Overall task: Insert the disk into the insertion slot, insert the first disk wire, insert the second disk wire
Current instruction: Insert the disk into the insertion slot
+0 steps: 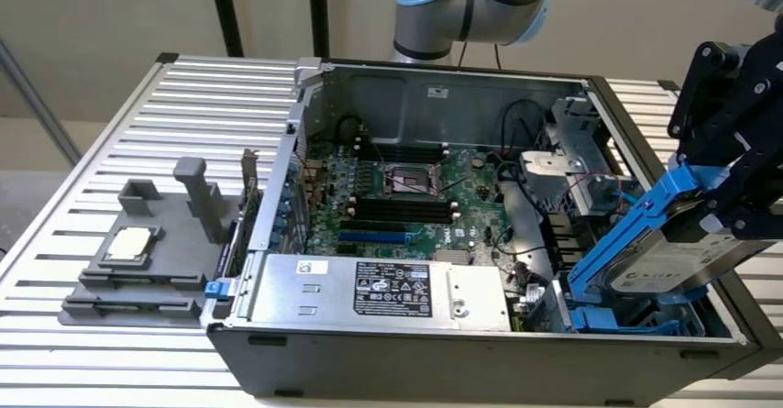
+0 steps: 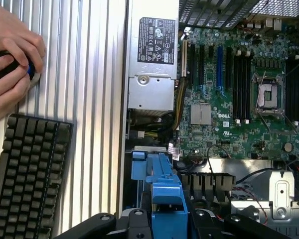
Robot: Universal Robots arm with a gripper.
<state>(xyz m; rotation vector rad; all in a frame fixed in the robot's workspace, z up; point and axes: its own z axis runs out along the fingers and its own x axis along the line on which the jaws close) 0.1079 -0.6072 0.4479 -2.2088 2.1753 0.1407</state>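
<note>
Blue-framed disk [image 1: 667, 266] hung tilted over the slot [image 1: 608, 320] in the case [image 1: 490, 371] corner on the exterior view's right, with its lower end near the slot mouth and not seated. Judged: first insertion in progress, both wire steps not yet done. Gripper [image 1: 724, 208] sat above the slot, fingers clamped on the disk, wrist angled down into the case.

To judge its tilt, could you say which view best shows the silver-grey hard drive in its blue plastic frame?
The exterior view: the silver-grey hard drive shows its labelled face, held tilted by the black gripper. The wrist view gives its blue frame edge-on.
</note>
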